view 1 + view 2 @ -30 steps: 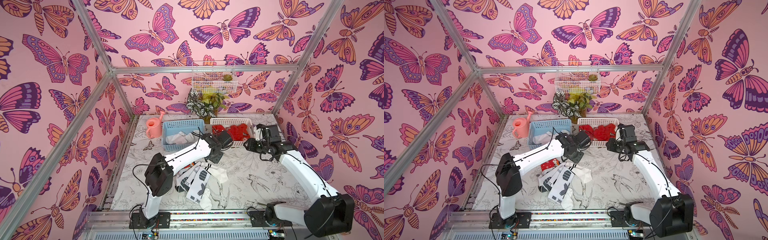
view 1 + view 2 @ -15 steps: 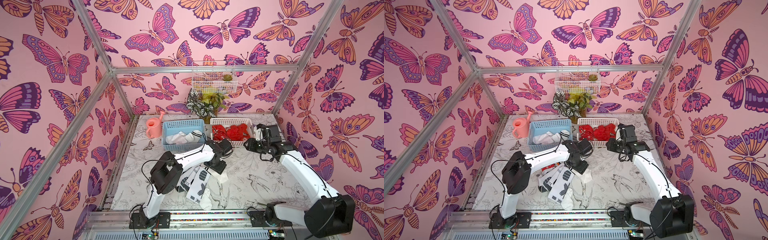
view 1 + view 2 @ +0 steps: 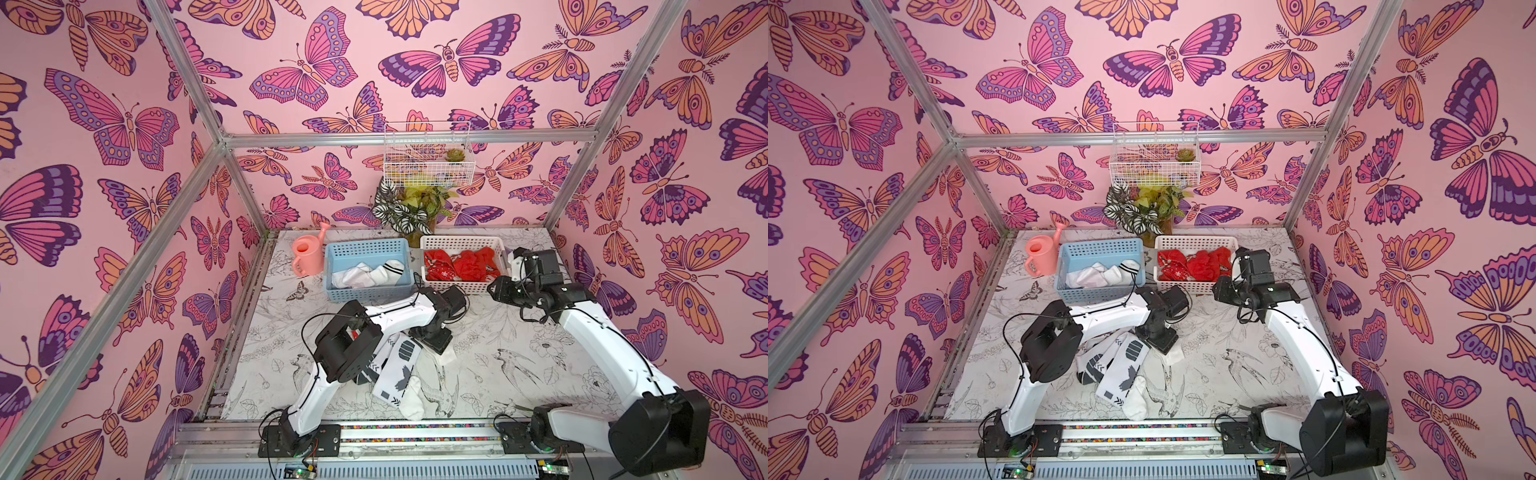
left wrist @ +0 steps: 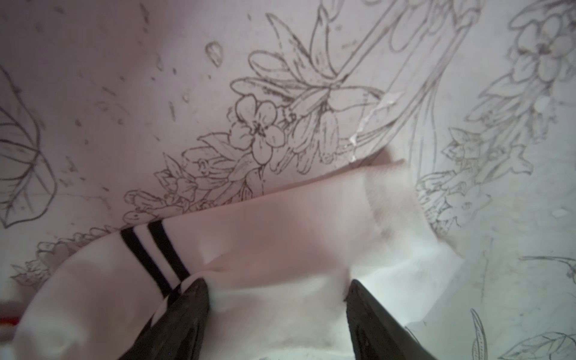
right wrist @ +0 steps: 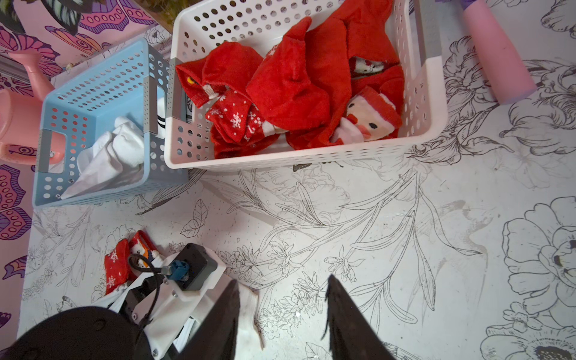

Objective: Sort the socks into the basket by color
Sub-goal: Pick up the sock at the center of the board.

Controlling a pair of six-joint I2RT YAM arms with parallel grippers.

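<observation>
Back from the blue basket point(image 3: 365, 249), your left gripper point(image 4: 276, 282) straddles a striped sock point(image 4: 280, 237), jaws spread (right gripper point(image 5: 282, 278) waits open), ready to grip

Pink butterfly wallpaper point(image 3: 124, 124) encloses a tabletop point(image 3: 498, 353) printed with line-drawn flowers.

Far side: white basket point(image 5: 431, 93) full of red socks point(image 5: 290, 81), some snowflaked. Just left, blue basket point(image 5: 93, 78) with white socks point(image 5: 109, 156). One red snowflake sock point(image 5: 116, 265) on table point(image 5: 405, 249), under left arm point(image 5: 190, 271). The right gripper point(image 5: 282, 280) has its jaws apart, nothing between.
</observation>
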